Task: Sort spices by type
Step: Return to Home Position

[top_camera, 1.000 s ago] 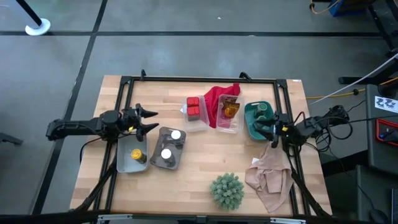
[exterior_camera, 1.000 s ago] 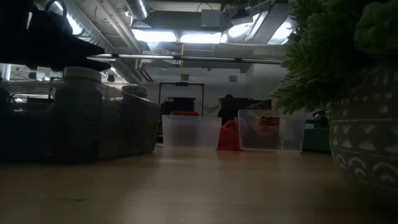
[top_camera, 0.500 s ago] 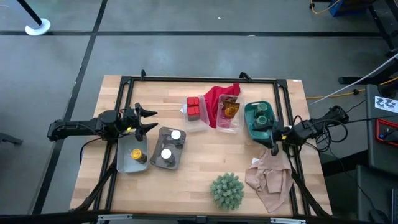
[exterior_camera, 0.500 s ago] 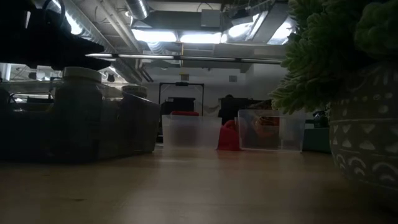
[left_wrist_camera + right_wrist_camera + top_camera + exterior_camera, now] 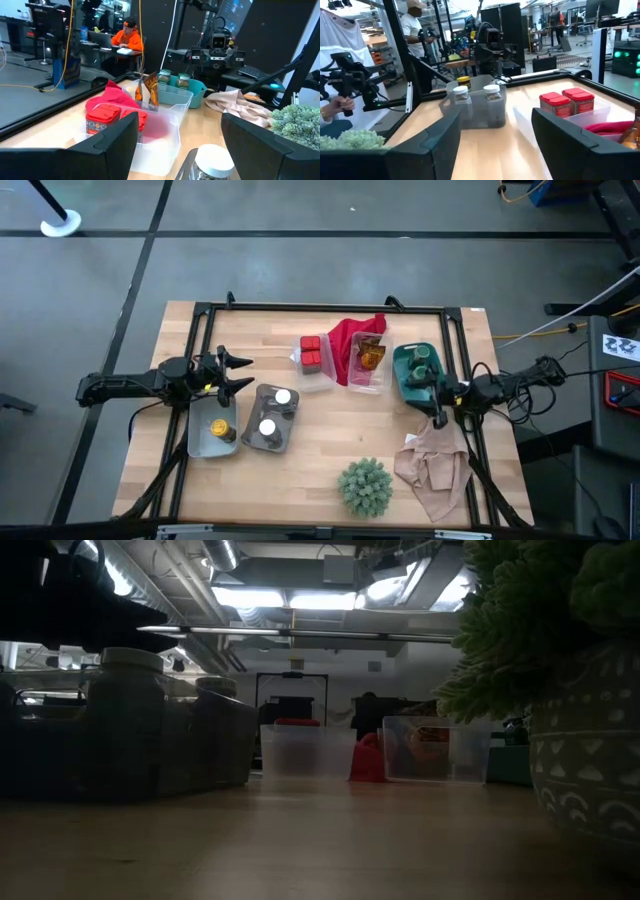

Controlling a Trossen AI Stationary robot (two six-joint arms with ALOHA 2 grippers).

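Note:
Two red tins (image 5: 311,352) sit in a clear bin, and a brown-amber pouch (image 5: 372,357) sits in the clear bin beside it. Two green-labelled jars (image 5: 417,364) stand in a teal bin (image 5: 402,385). Two white-topped jars (image 5: 274,413) share a grey tray; a yellow-capped jar (image 5: 218,428) stands in the grey tray to its left. My left gripper (image 5: 240,373) hovers open above the far ends of the grey trays (image 5: 180,120). My right gripper (image 5: 438,395) is open at the teal bin's right edge (image 5: 496,115), touching nothing.
A red cloth (image 5: 355,333) lies between and behind the clear bins. A spiky green plant (image 5: 365,486) stands near the near edge, with a beige cloth (image 5: 432,464) crumpled to its right. Bare wood lies in the table's middle. People work in the room beyond.
My right gripper has shifted a little toward the table's near edge, staying at the teal bin's right edge. The jars and tins have stayed where they were.

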